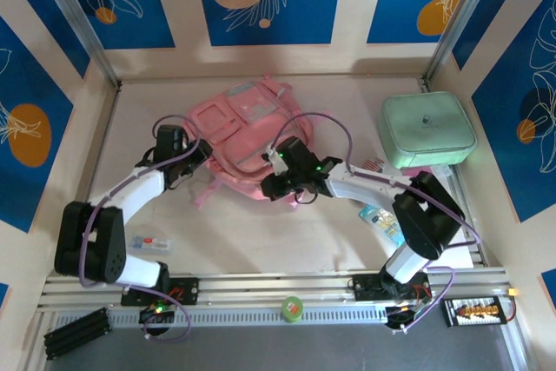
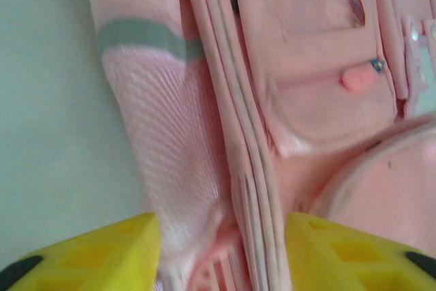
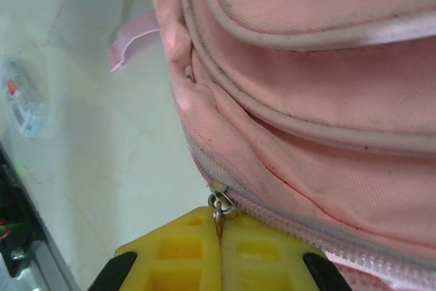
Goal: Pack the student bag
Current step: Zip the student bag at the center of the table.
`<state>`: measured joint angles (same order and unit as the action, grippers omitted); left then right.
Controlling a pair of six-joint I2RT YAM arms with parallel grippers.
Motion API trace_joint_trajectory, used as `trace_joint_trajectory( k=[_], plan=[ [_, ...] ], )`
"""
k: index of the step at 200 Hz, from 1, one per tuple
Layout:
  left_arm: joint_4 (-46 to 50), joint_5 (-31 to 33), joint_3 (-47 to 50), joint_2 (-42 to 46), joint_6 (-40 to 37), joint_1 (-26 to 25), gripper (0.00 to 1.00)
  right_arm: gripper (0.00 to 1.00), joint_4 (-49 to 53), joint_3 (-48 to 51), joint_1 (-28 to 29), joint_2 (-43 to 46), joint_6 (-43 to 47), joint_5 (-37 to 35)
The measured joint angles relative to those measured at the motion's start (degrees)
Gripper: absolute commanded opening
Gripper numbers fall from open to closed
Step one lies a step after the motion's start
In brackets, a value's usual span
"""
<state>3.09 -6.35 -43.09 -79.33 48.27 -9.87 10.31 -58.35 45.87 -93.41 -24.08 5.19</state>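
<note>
The student bag [image 1: 239,132], a soft pink backpack, lies flat in the middle of the table. My left gripper [image 1: 207,155] is at its left edge. In the left wrist view this gripper [image 2: 223,250] is open. Its yellow fingers [image 2: 102,257] stand apart on either side of a ribbed pink strap and piped seam [image 2: 238,189], not pinching them. My right gripper [image 1: 268,184] is at the bag's near edge. In the right wrist view it [image 3: 219,226] is shut on the metal zip pull [image 3: 219,206] of the bag's zip [image 3: 306,226].
A mint-green zip case [image 1: 427,128] sits at the back right. A small clear packet [image 1: 149,245] lies near the left arm's base, and a blue packet [image 1: 380,219] lies by the right arm. A green tape roll [image 1: 292,308] rests on the front rail. Walls close in three sides.
</note>
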Motion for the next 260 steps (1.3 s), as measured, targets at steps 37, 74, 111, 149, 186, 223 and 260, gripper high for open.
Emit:
trace_joint_trajectory(
  k=[37, 74, 111, 149, 186, 223, 260],
  plan=[
    [4.6, 0.7, 6.1, 8.6, 4.0, -0.2, 0.63, 0.00, -0.6, -6.4, 1.8, -5.4, 0.0, 2.4],
    [3.9, -1.1, 12.2, 13.6, 11.0, -1.6, 0.67, 0.00, -0.9, -11.3, 2.7, -10.9, 0.0, 4.2],
    [0.4, -2.7, 14.1, 14.0, 18.9, -5.9, 0.71, 0.00, -0.5, -13.7, 4.2, -13.5, 0.2, 4.1],
    [-4.5, -2.6, 14.5, 12.3, 24.9, -8.3, 0.58, 0.00, -0.3, -14.0, 5.3, -13.6, 0.5, 3.3],
    [-9.2, -2.4, 15.3, 8.0, 28.7, -9.2, 0.40, 0.00, 0.2, -14.0, 6.1, -13.6, 0.8, 1.7],
    [-11.9, -2.0, 15.5, 5.6, 29.5, -9.8, 0.22, 0.00, 1.1, -14.0, 6.9, -13.6, 1.2, -0.3],
    [-13.6, -1.0, 16.3, 5.2, 30.1, -10.2, 0.07, 0.00, 1.4, -13.9, 7.3, -13.6, 1.1, -2.1]
  ],
)
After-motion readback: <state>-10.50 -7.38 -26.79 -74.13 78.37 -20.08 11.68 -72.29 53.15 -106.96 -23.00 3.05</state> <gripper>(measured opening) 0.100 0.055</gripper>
